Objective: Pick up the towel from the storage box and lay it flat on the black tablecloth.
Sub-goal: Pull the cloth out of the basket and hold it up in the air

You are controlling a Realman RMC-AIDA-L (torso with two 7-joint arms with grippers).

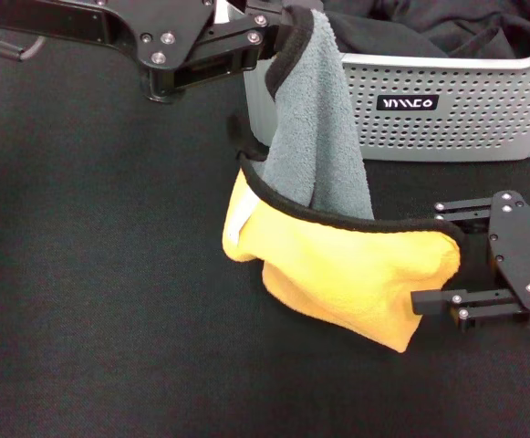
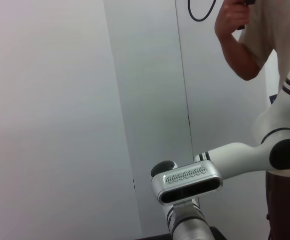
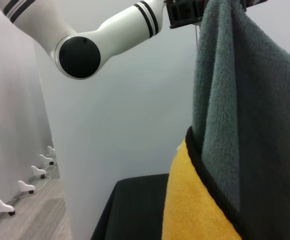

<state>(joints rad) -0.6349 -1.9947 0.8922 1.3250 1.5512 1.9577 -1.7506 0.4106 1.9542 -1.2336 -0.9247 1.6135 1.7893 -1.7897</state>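
The left hand (image 1: 278,36) is matte black, built of flat angular plates bolted with round silver screw heads, and its black arm link runs off toward 9 o'clock in the head view. The right hand (image 1: 442,260) is black too: a blocky plate body with silver screws, with two slim linkage bars projecting toward 9 o'clock, each ending in small screws. The wrist views show glossy white tubular arm links (image 3: 127,22) with paired black bands and round black joint caps (image 3: 79,56). A silver-grey oblong housing (image 2: 187,182) with a dark slot and a ribbed strip is the camera on the right arm's wrist.
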